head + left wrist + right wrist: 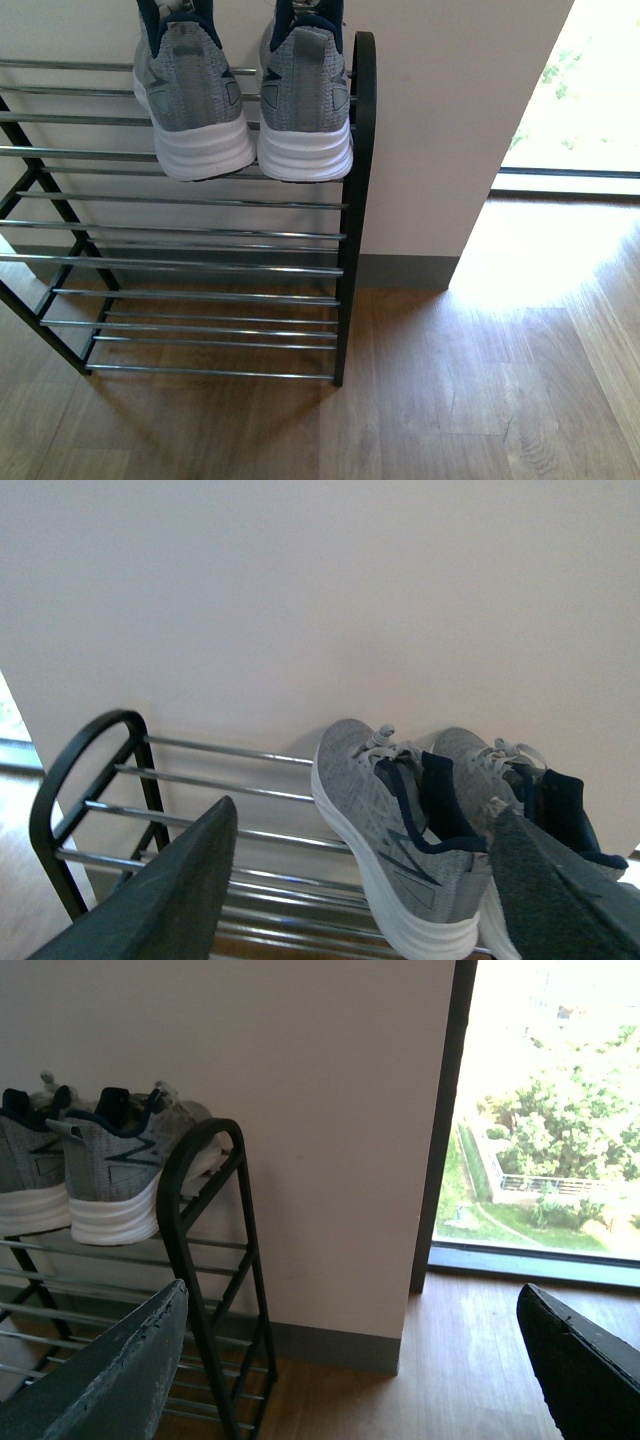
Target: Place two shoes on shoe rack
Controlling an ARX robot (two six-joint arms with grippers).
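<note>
Fingers (180, 880) of the left gripper (362, 818) stand wide apart with nothing held between them. The gripper is raised to about the height of the top tier of the shoe rack (105, 718) and looks along the chrome rods toward the pale wall (320, 600). The right gripper (352, 1295) is likewise spread and empty, and it faces the rack's rounded black end post (205, 1126) and the wall corner beside the window (560, 1110). Only the wrist views show the grippers.

In the front view the shoes sit at the upper middle of the frame, on the top tier at the rack's right end, next to the end post (362, 120). One shoe (195, 100) and the other shoe (305, 100) stand upright just beside each other. Their heels point toward the camera and their toes toward the wall (450, 100). Both are grey knit with thick white ridged soles, and navy lining shows at the collars. The white heels reach slightly past the front rod. The three lower tiers run down to the wooden floor (450, 400) at lower left.

From the left wrist the pair lies beyond the open fingers, apart from both of them, and grey laces show on top. From the right wrist the pair sits behind the end post, off to the side of the gripper's gap, well clear of either finger.
</note>
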